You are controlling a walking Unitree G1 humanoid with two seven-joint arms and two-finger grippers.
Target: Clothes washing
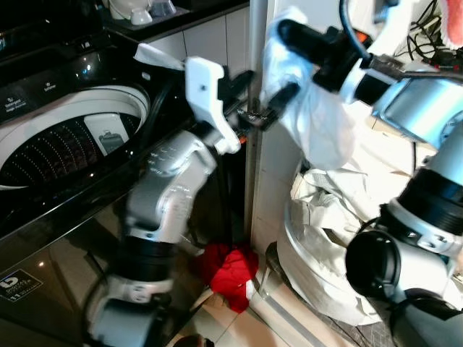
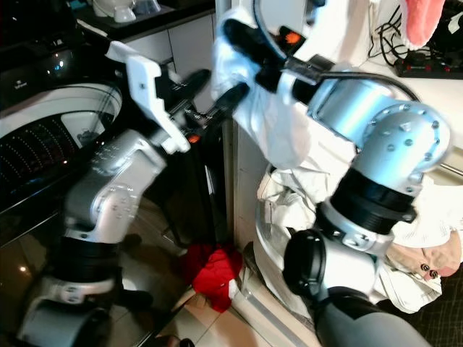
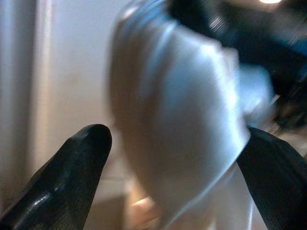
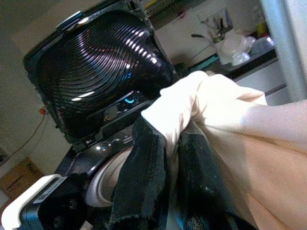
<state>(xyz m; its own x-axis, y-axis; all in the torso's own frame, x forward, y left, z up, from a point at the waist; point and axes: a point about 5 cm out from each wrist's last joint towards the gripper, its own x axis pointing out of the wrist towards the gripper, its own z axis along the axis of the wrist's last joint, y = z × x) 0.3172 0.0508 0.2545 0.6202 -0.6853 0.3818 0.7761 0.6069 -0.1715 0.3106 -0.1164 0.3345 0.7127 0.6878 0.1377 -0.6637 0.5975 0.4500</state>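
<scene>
A white garment (image 1: pixel 318 116) hangs in the air beside a white wall edge, above the laundry basket. My right gripper (image 1: pixel 286 36) reaches in from the upper right and is shut on the garment's top fold; in the right wrist view its fingers (image 4: pixel 146 158) pinch the cloth. My left gripper (image 1: pixel 266 97) is raised a little lower, just left of the garment, and stands open. In the left wrist view the white garment (image 3: pixel 182 124) lies between and beyond its spread fingers (image 3: pixel 81 158). The top-loading washing machine (image 1: pixel 65 144) stands at left with its lid (image 4: pixel 96 72) up and its drum open.
A white basket (image 1: pixel 318 282) heaped with pale clothes stands at lower right. A red cloth (image 1: pixel 228 269) lies on the floor between machine and basket. A vertical metal post (image 1: pixel 255 159) runs beside the wall edge. A counter with containers (image 1: pixel 137 11) sits behind the machine.
</scene>
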